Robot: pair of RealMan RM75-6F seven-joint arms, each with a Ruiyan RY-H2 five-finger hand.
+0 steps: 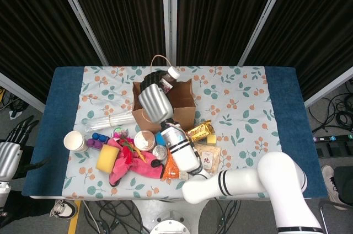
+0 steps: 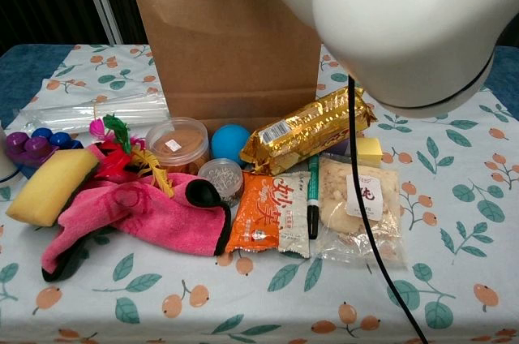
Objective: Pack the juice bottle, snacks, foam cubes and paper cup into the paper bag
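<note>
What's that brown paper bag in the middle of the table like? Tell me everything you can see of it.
The paper bag is plain brown paper, standing upright and open at the top, with thin loop handles. It sits at the table's middle, behind the snacks and a blue ball. The right hand holds a juice bottle over its opening.
</note>
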